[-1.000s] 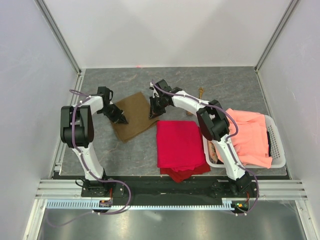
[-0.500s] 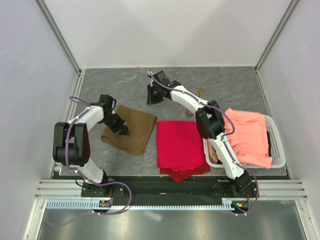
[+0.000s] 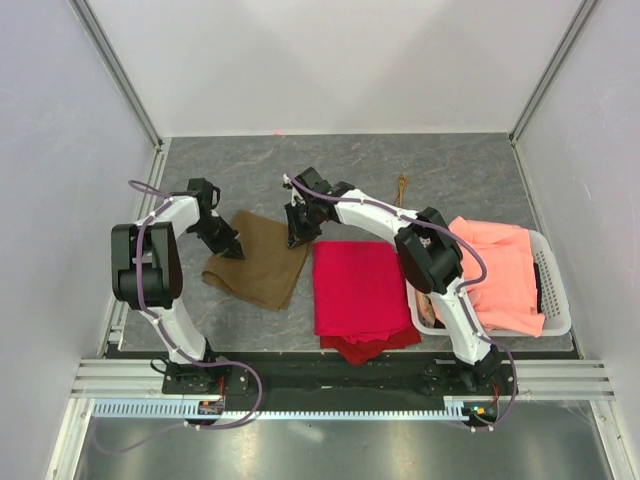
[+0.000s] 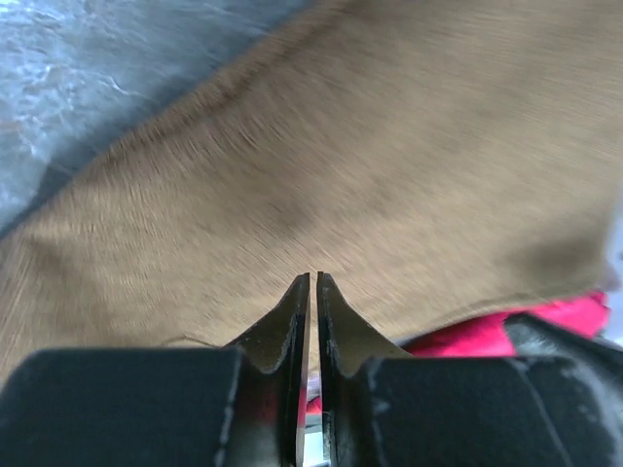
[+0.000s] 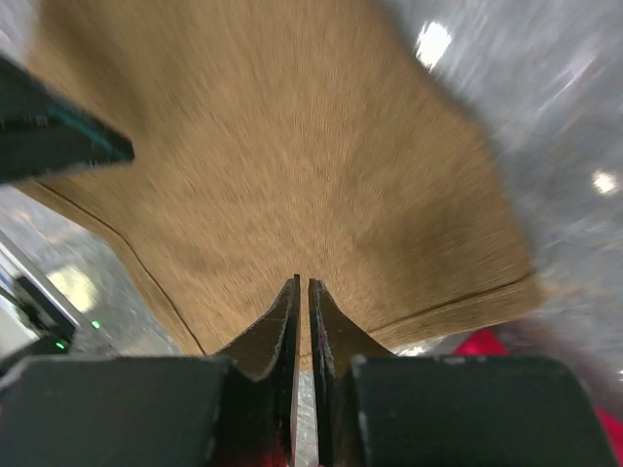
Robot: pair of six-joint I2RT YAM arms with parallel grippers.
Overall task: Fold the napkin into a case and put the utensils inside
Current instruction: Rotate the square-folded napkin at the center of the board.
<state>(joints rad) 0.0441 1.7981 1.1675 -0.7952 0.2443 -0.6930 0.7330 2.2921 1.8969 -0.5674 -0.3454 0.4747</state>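
Observation:
The olive-brown napkin (image 3: 262, 260) lies flat on the grey table, left of centre; no folded case shows. My left gripper (image 3: 232, 250) is shut, its tips just above the napkin's left part (image 4: 341, 146). My right gripper (image 3: 297, 238) is shut, its tips just above the napkin's far right corner (image 5: 292, 146). No fabric shows between the jaws of either gripper (image 4: 313, 277) (image 5: 303, 282). The gold utensils (image 3: 402, 185) lie on the bare table at the back, behind my right arm.
A bright red cloth (image 3: 358, 290) lies just right of the napkin and shows in both wrist views (image 4: 555, 313) (image 5: 487, 342). A white basket (image 3: 556, 290) at the right holds a salmon-orange cloth (image 3: 500, 265). Walls close in the table.
The napkin has shifted toward the near left and lies at a new angle. My right gripper swung to the back, then came over the napkin's right corner. My left gripper moved slightly up and toward the near left.

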